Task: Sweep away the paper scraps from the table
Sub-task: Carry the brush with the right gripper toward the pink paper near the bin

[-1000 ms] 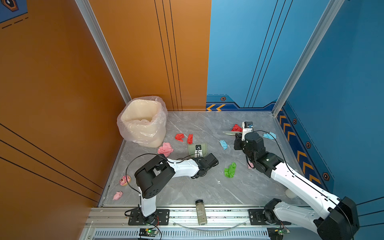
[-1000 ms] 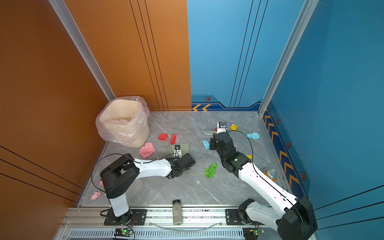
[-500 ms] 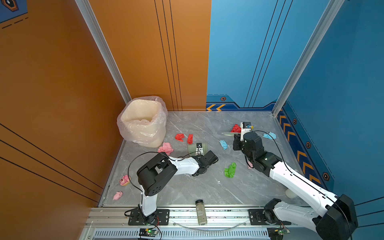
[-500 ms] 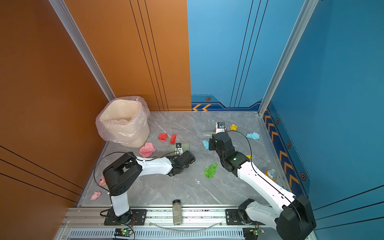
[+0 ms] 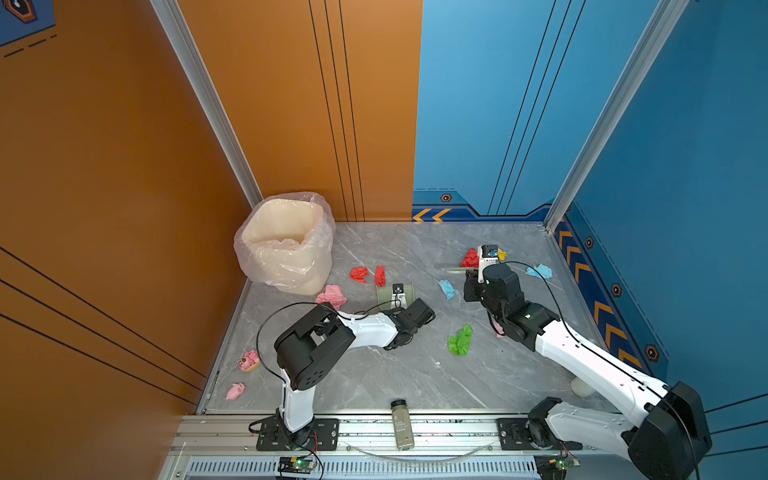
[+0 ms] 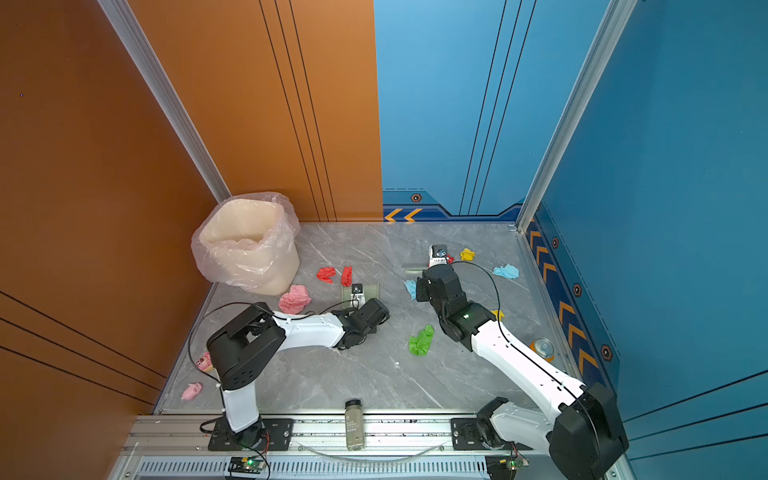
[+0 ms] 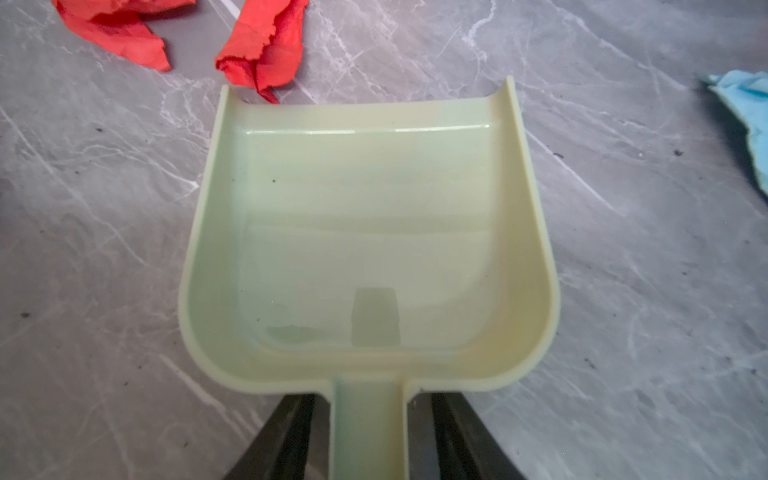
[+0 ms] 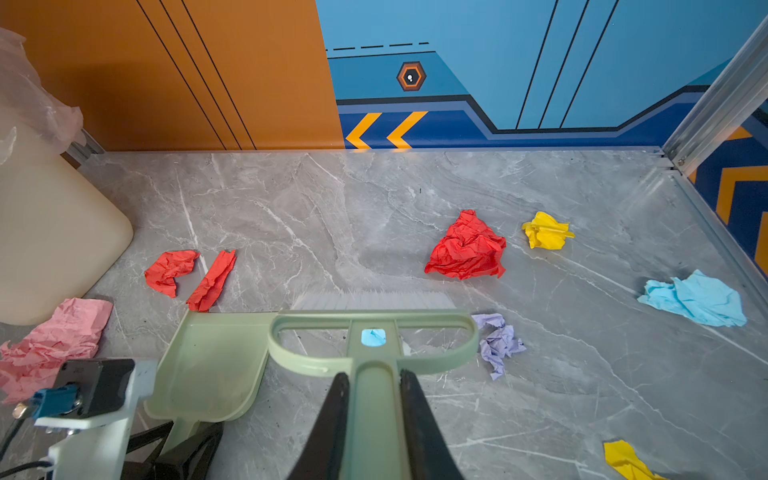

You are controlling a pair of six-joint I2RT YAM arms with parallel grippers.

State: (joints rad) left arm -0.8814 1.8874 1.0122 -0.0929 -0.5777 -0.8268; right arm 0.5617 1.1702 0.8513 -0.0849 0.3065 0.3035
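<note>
Grey veined marble-look worktop, slick, with orange and blue walls behind. Paper scraps lie loose mid-frame and to the right in both top views. They are crumpled, soft and feather-light, likely to skid or roll, so push them, don't pinch. Left gripper is closing on the handle of a stiff, glossy pale-green dustpan, with two red scraps just beside its lip. Right gripper is closed on the brush handle, white bristles ahead.

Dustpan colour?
Pale green dustpan, clearest in the left wrist view.
</note>
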